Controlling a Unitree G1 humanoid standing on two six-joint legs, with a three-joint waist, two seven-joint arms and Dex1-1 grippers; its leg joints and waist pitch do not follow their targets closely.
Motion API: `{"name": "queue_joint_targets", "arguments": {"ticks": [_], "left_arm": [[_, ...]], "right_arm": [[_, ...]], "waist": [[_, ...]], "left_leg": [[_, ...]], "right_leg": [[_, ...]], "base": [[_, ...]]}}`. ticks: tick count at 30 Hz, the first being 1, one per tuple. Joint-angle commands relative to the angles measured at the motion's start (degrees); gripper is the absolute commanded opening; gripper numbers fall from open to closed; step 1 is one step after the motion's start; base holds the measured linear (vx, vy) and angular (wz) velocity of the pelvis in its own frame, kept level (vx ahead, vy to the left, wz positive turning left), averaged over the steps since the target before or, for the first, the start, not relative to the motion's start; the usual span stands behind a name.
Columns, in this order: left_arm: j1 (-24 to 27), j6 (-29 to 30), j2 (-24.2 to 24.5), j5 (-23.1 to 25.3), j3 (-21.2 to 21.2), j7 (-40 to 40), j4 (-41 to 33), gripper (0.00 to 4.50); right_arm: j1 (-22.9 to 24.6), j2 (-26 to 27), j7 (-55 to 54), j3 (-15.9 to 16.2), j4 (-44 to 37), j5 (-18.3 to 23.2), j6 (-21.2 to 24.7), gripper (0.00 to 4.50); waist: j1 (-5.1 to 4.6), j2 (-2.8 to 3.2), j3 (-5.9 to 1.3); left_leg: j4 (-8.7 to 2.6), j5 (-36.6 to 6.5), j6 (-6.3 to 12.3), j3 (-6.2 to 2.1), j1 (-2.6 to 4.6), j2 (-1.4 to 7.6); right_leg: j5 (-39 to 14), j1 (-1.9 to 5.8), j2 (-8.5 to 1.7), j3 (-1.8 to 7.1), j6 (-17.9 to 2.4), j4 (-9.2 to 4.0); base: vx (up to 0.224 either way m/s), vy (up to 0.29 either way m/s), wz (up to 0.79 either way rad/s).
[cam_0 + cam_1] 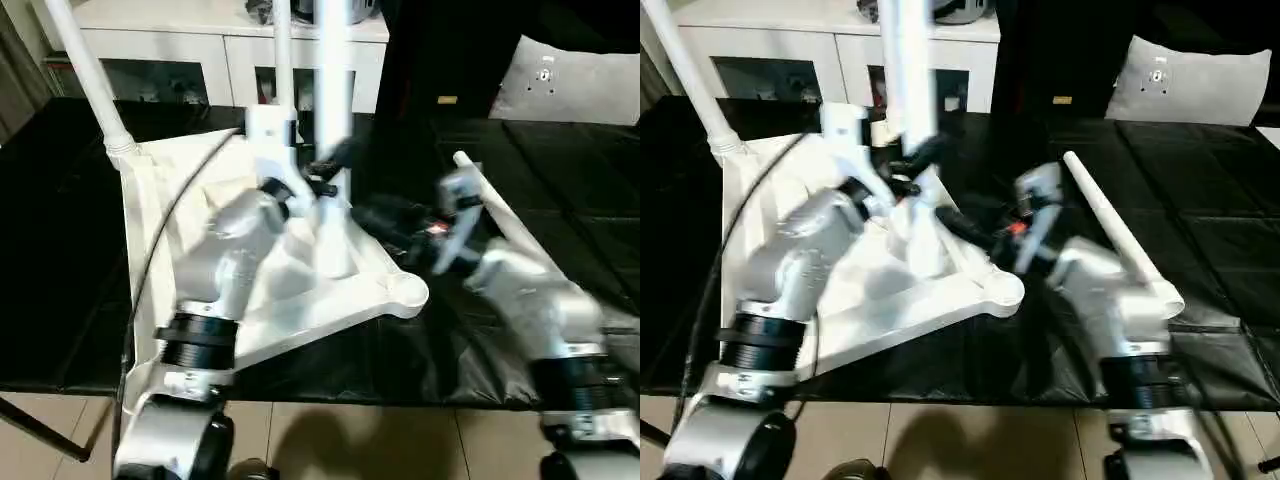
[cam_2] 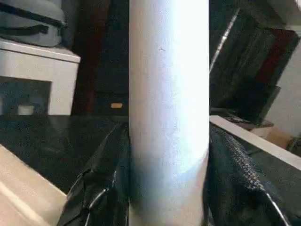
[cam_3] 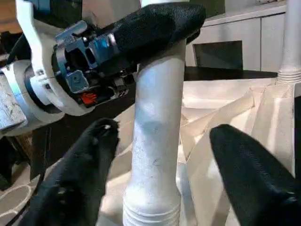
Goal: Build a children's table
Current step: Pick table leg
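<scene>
The white table top (image 1: 300, 300) lies underside up on a black-covered work surface (image 1: 60, 260), its ribs and round corner sockets facing the camera. One leg (image 1: 85, 70) already stands in the far left corner socket, and a second stands at the far edge behind the left wrist. A third leg (image 1: 335, 90) stands upright over the middle of the near part of the top. A fourth leg (image 1: 1120, 235) lies loose on the black cover to the right of the top, beside the right forearm.

From the head views the left gripper (image 1: 325, 175) sits against the upright leg, but the finger contact is blurred. The left wrist view settles it: both black fingers (image 2: 101, 188) press on either side of the shaft. The right wrist view shows the leg's threaded lower end just above the ribbed underside, with the right gripper (image 3: 162, 188) spread wide around it, neither finger (image 3: 249, 179) touching.

A white glass-door cabinet (image 1: 200, 50) stands behind.
</scene>
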Motion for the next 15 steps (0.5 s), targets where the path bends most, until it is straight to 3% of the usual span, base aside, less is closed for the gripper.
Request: {"name": "queue_joint_targets", "arguments": {"ticks": [1,7,15], "left_arm": [[-1.32,1.2,0.05,-1.75,-0.58,-1.61,-0.05,1.82],[-1.96,2.04,1.0,-2.61,-0.83,-4.47,-0.45,1.82],[0.62,1.59,1.6,-3.65,-5.04,-11.02,-6.42,1.82]], "right_arm": [[0.27,-1.97,0.66,0.01,-0.81,-0.33,1.69,3.75],[0.62,-4.33,4.91,1.14,-2.16,1.47,5.22,3.9],[-0.29,-3.01,3.96,3.51,-2.11,0.7,7.22,3.9]], "waist": [[-0.08,-0.77,-4.41],[-0.1,-0.93,-4.36],[-0.21,-0.83,-4.32]], "left_leg": [[-3.89,-8.64,1.95,-1.22,1.66,3.27],[-3.82,-8.75,2.57,-1.24,1.46,3.18],[-3.94,-8.98,2.09,-1.24,1.53,3.37]], "right_leg": [[-10.14,2.73,-4.38,2.49,-10.28,-3.87],[-11.11,2.87,-4.51,2.49,-9.96,-4.04],[-10.55,2.74,-4.52,2.5,-11.12,-3.88]], "base": [[0.0,0.0,0.0],[0.0,0.0,0.0],[0.0,0.0,0.0]]}}
